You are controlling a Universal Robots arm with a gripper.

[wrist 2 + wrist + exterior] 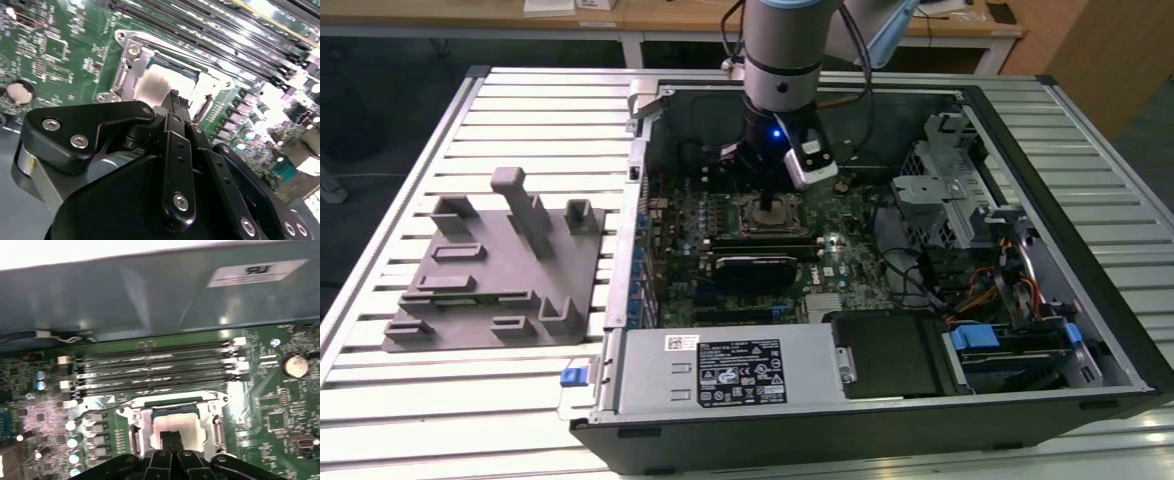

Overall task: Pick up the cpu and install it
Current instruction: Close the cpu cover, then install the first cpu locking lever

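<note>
The cpu (176, 421), a small square chip with a pale silvery top, lies flat inside the metal-framed socket (134, 427) on the green motherboard. In the second wrist view the cpu (156, 86) sits in the same socket frame (128, 64). My gripper (172, 439) hangs directly over it, its two black fingers pressed together with nothing between them, tips at or just above the chip's top. In the exterior view the gripper (775, 192) reaches down into the open computer case above the cpu (778, 209).
The grey plastic fixture (494, 262) stands on the slatted table, at the exterior view's left of the case. Memory slots (155, 369) run beside the socket. A power supply (720, 373), drive cage (950, 190) and cables crowd the case. A coin battery (295, 365) sits near the socket.
</note>
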